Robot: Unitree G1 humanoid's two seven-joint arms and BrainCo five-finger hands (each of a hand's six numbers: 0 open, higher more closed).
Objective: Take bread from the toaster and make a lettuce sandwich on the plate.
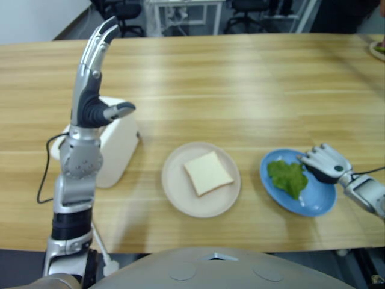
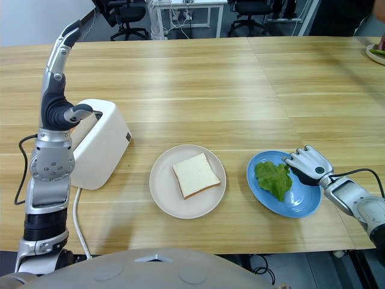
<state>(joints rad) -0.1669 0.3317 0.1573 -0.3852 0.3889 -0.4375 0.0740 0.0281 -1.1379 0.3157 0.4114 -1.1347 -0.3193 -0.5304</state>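
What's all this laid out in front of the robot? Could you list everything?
table: one, light wood, under everything
toaster: one, white, left side of table
power cable: one, white, from toaster toward near edge
cream plate: one, centre
bread slice: one, white, on cream plate
blue plate: one, right of cream plate
lettuce leaf: one, green, on blue plate
office chairs: several, black, behind table
left hand: raised above toaster, fingers straight, holding nothing
right hand: at blue plate's right rim, by lettuce leaf
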